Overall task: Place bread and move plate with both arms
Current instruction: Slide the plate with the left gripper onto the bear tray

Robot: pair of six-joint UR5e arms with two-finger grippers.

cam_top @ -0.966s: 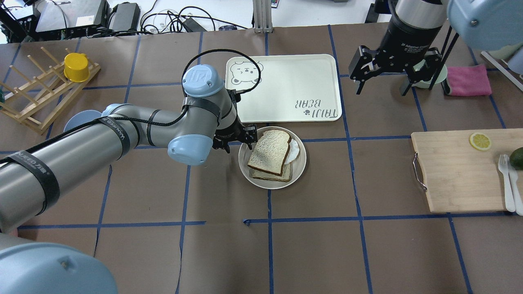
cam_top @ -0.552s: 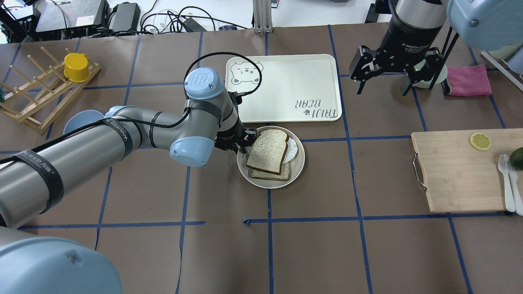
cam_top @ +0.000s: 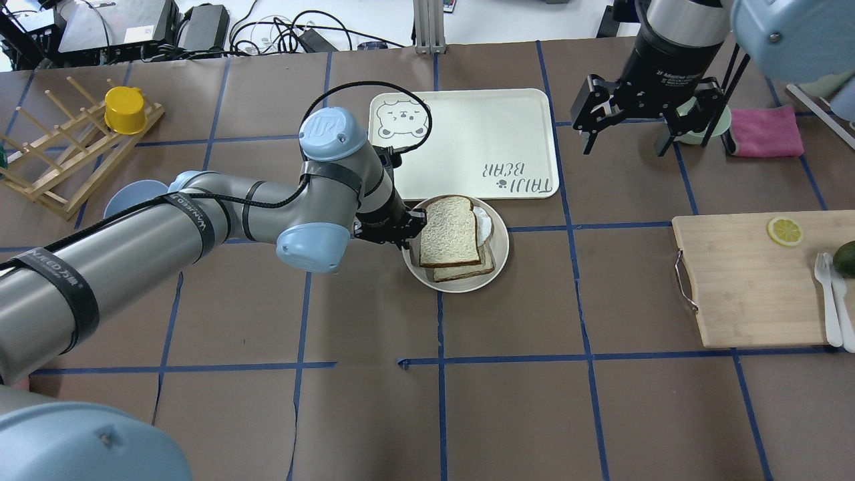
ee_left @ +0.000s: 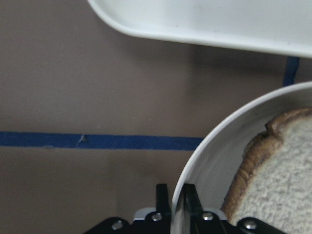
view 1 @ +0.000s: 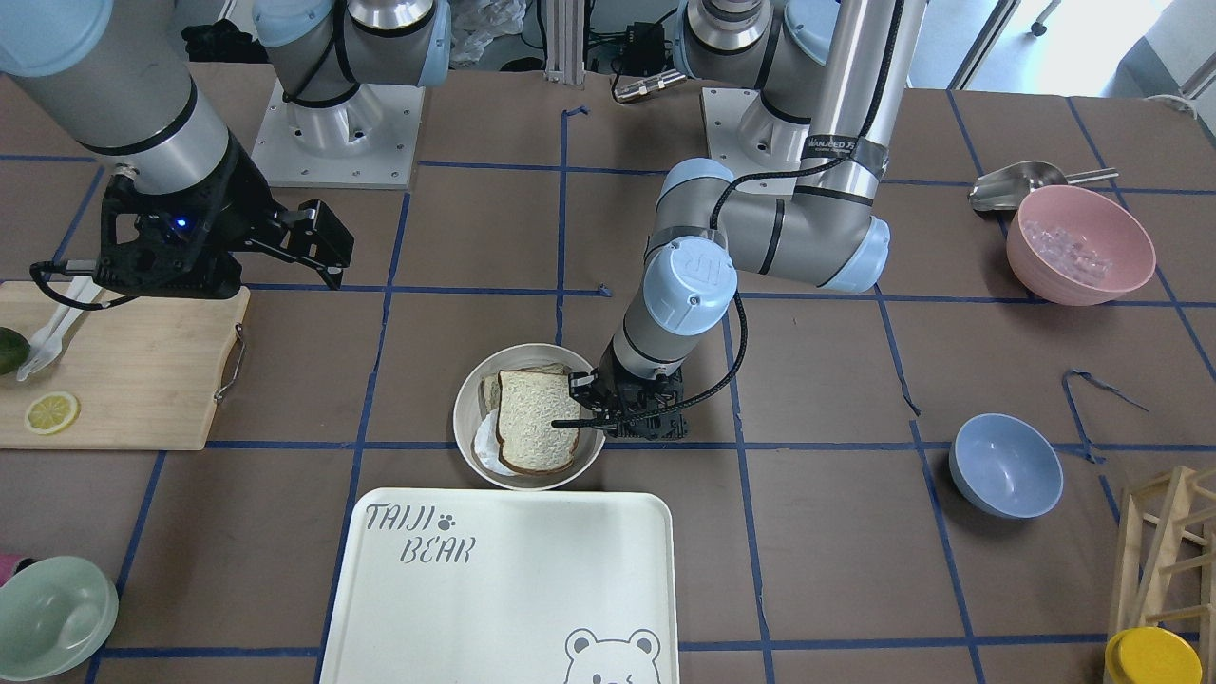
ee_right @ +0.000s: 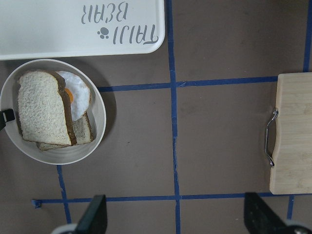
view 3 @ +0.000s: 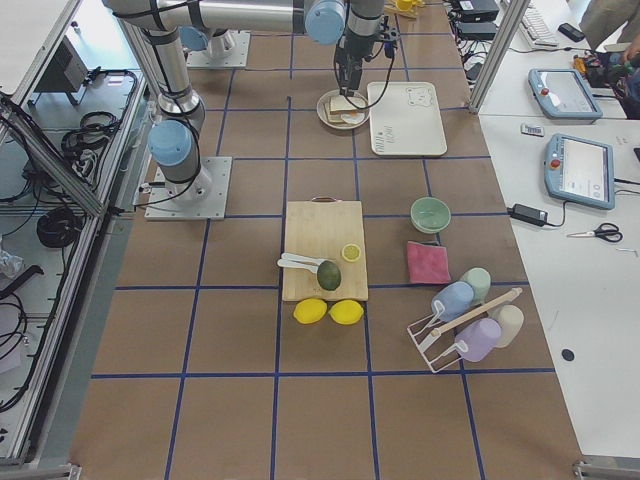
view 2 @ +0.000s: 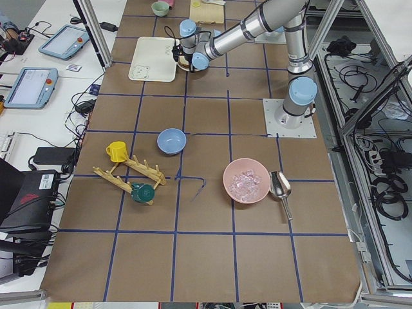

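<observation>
One plate (cam_top: 462, 288) shifted toward tray (cam_top: 467, 140), left end effector (cam_top: 409, 235) pinching its rim, right end effector (cam_top: 628, 143) wide

The bread (cam_top: 450, 230) hid most of the lower slice (cam_top: 471, 270) and fried egg (cam_top: 484, 224). The left wrist view cropped the plate (ee_left: 214, 165). The avocado (cam_top: 847, 258) at the counter's right edge was cut off.

Brown paper-covered table (cam_top: 521, 401) w/ blue tape grid, bear tray (cam_top: 481, 133) flat on it. Plate (cam_top: 461, 286) is right at the tray's robot-side edge, cant tell if it's fully down tbh. Cutting board (cam_top: 741, 280) is well off to the tray's right (robot's right), wooden rack (cam_top: 60, 167) + blue bowl (view 1: 1005, 465) well off to its left.
</observation>
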